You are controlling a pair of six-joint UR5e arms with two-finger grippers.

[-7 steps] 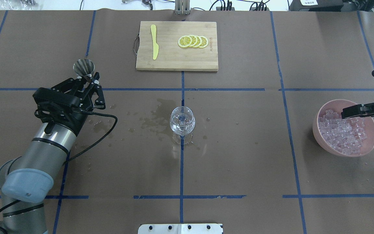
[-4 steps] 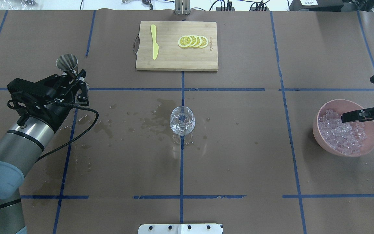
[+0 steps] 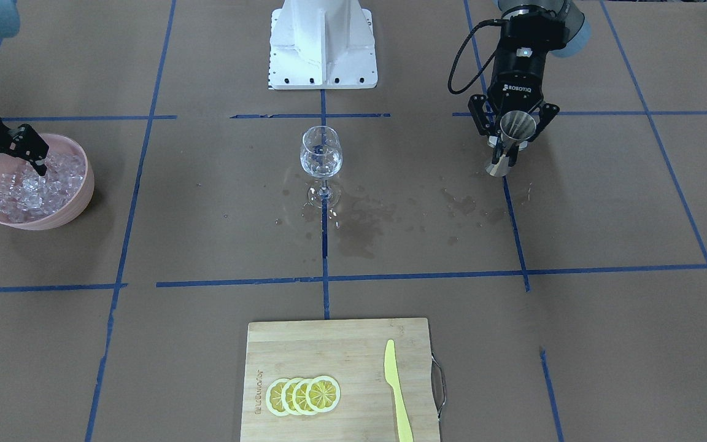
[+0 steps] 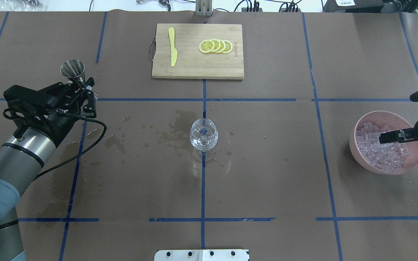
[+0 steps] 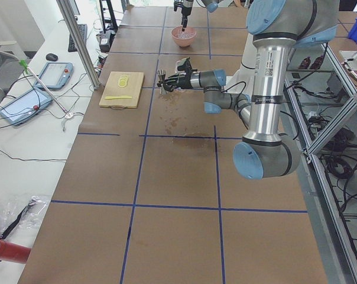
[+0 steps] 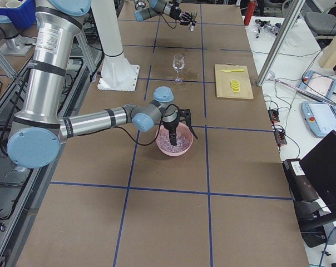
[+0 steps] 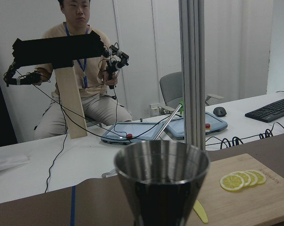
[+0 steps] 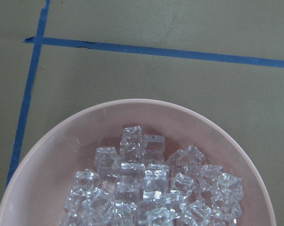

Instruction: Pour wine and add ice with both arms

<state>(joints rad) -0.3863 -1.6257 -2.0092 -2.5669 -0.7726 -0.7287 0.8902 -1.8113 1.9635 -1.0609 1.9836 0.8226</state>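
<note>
Brown-papered table [image 3: 206,368]: ice [image 3: 19,193] in pink bowl [image 3: 81,195] just beneath wide-spread right claw [image 3: 8,162]; left claw [image 3: 509,145] tight on jigger [image 3: 517,124].

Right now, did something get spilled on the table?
Yes. Dark wet patches stain the brown paper beside the wine glass's foot, with smaller drops trailing toward the left pincer holding the metal measuring cup. Nothing else looks odd.

Bamboo cutting board [image 4: 194,67], four overlapping lemon slices [image 4: 216,46] on it, yellow plastic knife [image 4: 173,49] flat on board, apart from slices, wet stains [image 4: 169,136] on brown paper, apart from board
</note>
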